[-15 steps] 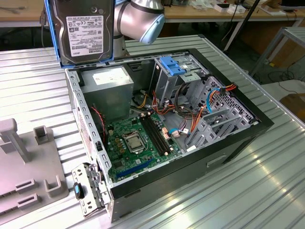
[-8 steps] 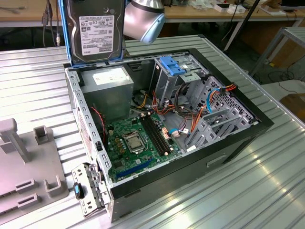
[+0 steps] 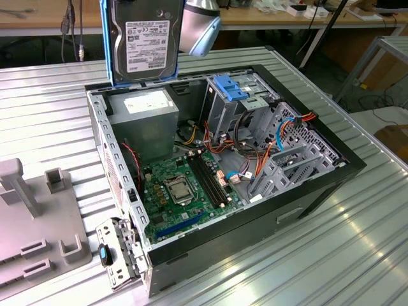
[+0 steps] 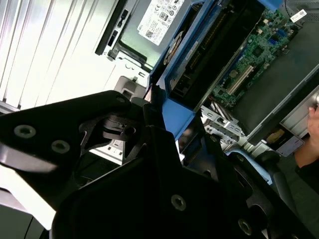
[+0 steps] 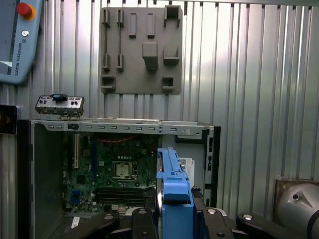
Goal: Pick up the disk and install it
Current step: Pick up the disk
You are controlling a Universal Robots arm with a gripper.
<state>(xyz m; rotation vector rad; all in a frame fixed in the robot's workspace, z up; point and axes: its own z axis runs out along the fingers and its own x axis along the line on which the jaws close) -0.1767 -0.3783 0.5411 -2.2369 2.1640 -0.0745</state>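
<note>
The disk (image 3: 141,39), a dark, white-labelled drive framed by bright blue rails, hangs upright at 11 o'clock in the exterior view, over the grey power supply (image 3: 145,108) in the open computer case (image 3: 299,197). The green motherboard (image 3: 185,191) fills the case's centre, a paler blue bracket (image 3: 231,87) tops the drive cage at 1 o'clock, and a grey fixture plate (image 3: 38,236) lies at 8 o'clock. The gripper (image 5: 175,221) is clamped on the disk's blue rail, with black fingers (image 5: 142,219) pressed against either side.

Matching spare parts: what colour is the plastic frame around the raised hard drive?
Bright blue, seen best in the exterior view around the hard drive.
</note>
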